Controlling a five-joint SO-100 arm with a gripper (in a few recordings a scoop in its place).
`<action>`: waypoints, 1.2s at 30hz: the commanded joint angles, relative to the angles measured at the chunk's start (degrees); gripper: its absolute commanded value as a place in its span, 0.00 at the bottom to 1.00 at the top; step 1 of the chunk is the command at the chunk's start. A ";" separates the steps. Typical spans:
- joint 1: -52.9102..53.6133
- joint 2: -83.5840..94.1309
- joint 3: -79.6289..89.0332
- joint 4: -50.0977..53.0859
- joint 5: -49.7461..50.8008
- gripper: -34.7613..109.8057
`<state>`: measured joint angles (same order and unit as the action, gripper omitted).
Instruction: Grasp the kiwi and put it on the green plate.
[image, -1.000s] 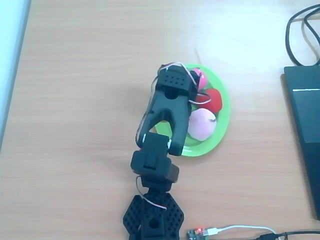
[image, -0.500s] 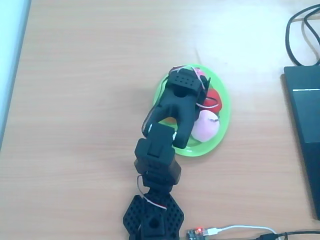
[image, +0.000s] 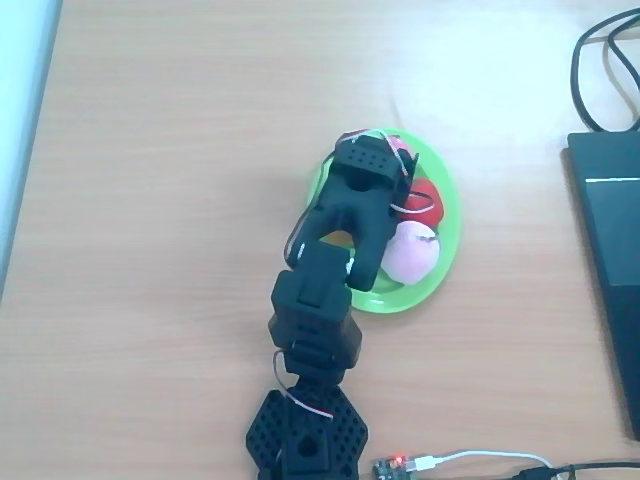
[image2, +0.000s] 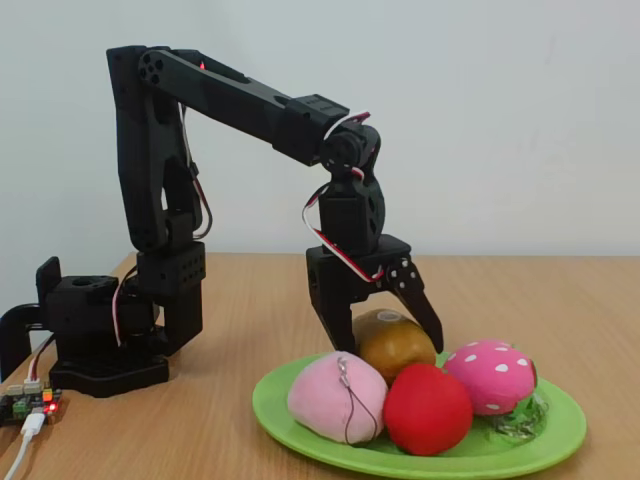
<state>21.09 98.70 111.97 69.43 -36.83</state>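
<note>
kiwi (image2: 396, 344) on green plate (image2: 300, 428), end effector (image2: 383, 330) open around it

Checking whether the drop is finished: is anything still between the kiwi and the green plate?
Nothing visible. In the fixed view the kiwi already sits on the green plate, behind the pink peach toy and red toy fruit, with the end effector open astride it.

Bright even light, faint soft shadows, overhead view washed-out and slightly blurry, fixed view sharper
</note>
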 joint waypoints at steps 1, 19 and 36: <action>0.00 1.67 -0.88 0.00 -0.09 0.54; -3.16 10.37 3.87 4.04 0.97 0.55; -20.83 32.34 5.10 14.33 13.10 0.49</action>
<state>3.34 127.27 117.95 82.09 -25.93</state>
